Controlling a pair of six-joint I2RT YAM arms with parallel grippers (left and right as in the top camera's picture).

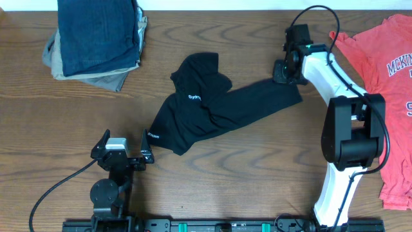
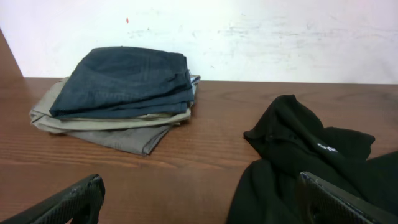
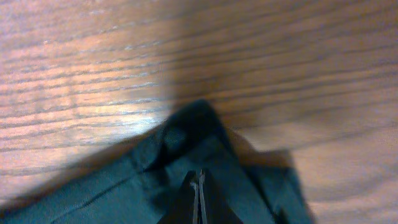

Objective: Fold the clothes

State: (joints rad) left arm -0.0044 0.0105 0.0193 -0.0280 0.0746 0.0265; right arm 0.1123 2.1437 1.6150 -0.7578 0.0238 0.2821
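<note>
Gripping: the right gripper (image 1: 282, 72) has its fingers (image 3: 198, 190) pressed together on the black T-shirt (image 1: 212, 106), close to a corner of the cloth (image 3: 161, 180). The cloth puckers a little around the tips.
Right arm: it reaches from the near edge of the table (image 1: 244, 174) toward the far right part, and the gripper is at the right end of the black T-shirt.
Left gripper (image 1: 124, 145): the fingers are spread wide and hold nothing. In the left wrist view (image 2: 199, 211) both tips show at the bottom corners. The right tip is just beside the near left hem of the black T-shirt; I cannot tell if it touches.
Black T-shirt, position: it lies crumpled in the middle of the table, stretched as a long band from lower left to upper right. A bunched part (image 2: 298, 149) rises near the far side, with small white letters on it.
Red T-shirt (image 1: 380, 71): it lies flat at the right edge of the table, partly under the right arm, with dark letters on it.
Folded stack (image 1: 96, 38): dark blue trousers on top of beige ones (image 2: 124, 87), at the far left corner, well apart from both shirts.
</note>
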